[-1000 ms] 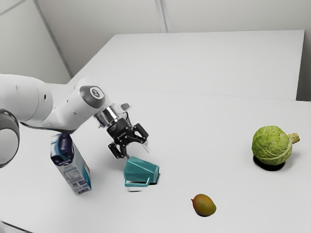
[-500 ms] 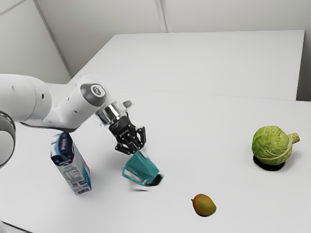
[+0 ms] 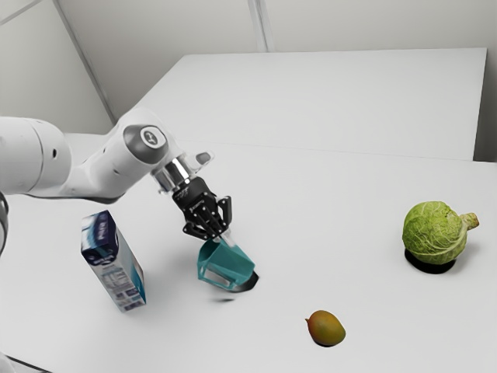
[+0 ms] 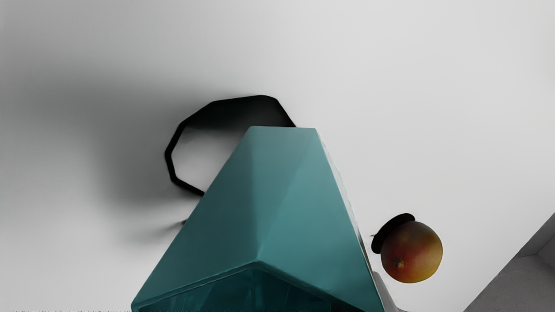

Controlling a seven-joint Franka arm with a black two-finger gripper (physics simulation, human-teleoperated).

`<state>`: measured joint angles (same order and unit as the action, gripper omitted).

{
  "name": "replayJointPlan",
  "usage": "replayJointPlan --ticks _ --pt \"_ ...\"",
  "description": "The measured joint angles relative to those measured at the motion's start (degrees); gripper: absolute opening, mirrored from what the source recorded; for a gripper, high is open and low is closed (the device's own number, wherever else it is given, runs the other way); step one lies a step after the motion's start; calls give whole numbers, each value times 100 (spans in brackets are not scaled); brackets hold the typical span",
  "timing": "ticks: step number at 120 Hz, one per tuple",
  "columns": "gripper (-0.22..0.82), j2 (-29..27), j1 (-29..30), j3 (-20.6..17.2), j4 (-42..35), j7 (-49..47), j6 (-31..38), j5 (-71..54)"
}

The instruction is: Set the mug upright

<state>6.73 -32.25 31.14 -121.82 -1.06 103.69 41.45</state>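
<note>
In the exterior view my gripper (image 3: 225, 237) is shut on the teal mug (image 3: 227, 266) at its rim end. The mug hangs tilted, its mouth up toward the hand and its base low toward the exterior view's right, with a dark shadow beside it. From the wrist camera the mug (image 4: 277, 195) spreads out below the hand, its mouth nearest the hand. A grey sliver of one finger (image 4: 384, 294) appears along its side; the other fingertip is hidden there.
A tall carton (image 3: 115, 264) stands on the exterior view's left of the mug. A mango (image 3: 325, 329) lies toward the front, and a cabbage (image 3: 435, 233) sits far to the exterior view's right on the white table (image 3: 334, 210).
The open gripper has shut on the mug and tipped it up from lying on its side. Over the last half second the mug has turned slightly with the hand. Carton, mango and cabbage stay put.
</note>
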Motion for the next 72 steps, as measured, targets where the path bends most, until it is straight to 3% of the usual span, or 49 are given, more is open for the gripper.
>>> replayJointPlan --ticks 72 --pt "-16 -94 -34 154 308 -624 138 -1898"
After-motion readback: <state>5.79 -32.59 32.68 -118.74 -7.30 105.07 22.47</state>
